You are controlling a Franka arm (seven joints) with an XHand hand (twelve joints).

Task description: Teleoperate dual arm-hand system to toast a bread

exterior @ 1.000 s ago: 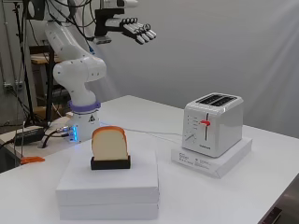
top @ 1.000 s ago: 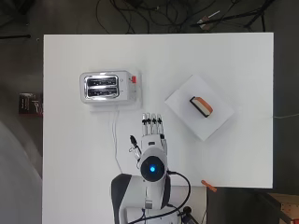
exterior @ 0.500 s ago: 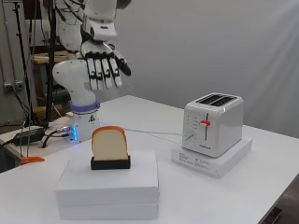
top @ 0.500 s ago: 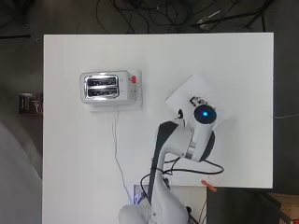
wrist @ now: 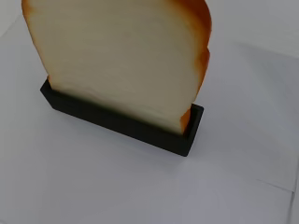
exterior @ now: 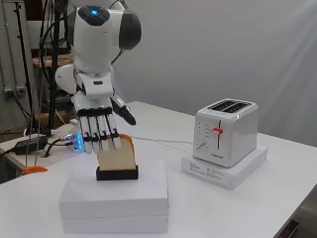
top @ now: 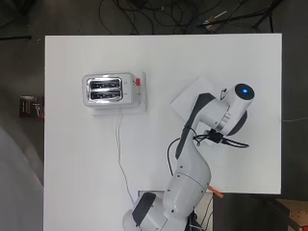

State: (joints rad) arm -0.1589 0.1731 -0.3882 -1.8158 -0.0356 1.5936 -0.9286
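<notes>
Bright, even light overall, with soft shadows under the toaster (top: 114,90) on the white surface (top: 82,159). Wrist view sharp on the bread (wrist: 121,60); no glare.

your robot hand (exterior: 99,126) hangs palm-down over the bread slice (exterior: 119,154), its fingers (exterior: 101,133) straight and pointing down in front of the slice's upper edge, thumb stuck out to the side; you can't tell whether they touch it. the slice stands upright in a black holder (exterior: 117,173) on top of a stack of white boxes (exterior: 116,203) on the bench (exterior: 208,208). well apart to the right, the white toaster (exterior: 225,131) sits on its own flat white box (exterior: 225,166), red lever (exterior: 217,131) facing you, two slots on top.
</notes>
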